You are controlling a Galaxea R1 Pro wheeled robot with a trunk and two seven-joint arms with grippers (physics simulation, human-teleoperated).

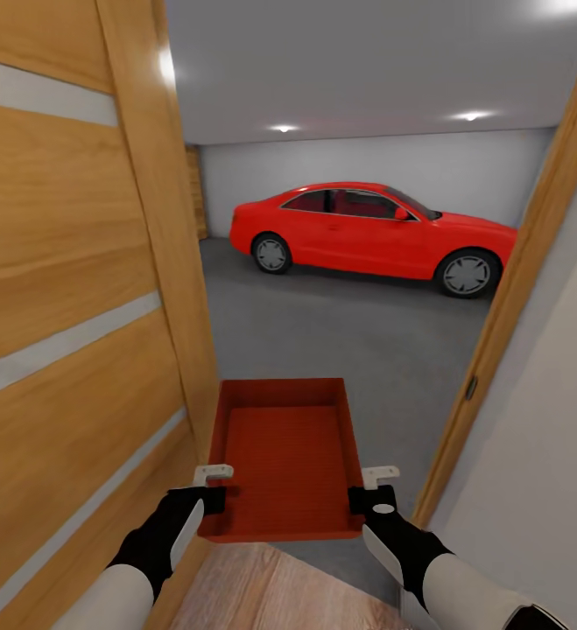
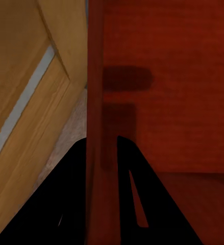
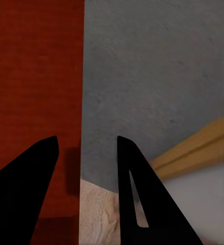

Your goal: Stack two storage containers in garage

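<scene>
My left gripper (image 1: 211, 486) clamps the left wall and my open right gripper (image 1: 369, 490) straddles the right wall of one red-orange rectangular plastic bin (image 1: 281, 455) at the garage doorway's wooden door (image 1: 69, 289).

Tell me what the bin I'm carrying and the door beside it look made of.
Storage container: likely matte plastic, uniform red-orange, thin straight walls, finely ribbed bottom. Door: apparently satin wood or veneer, visible grain, with pale inset strips that may be frosted glass or metal.

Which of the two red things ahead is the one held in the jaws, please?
The open storage container, clamped on its left wall only; the red car stands far off on the garage floor.
</scene>
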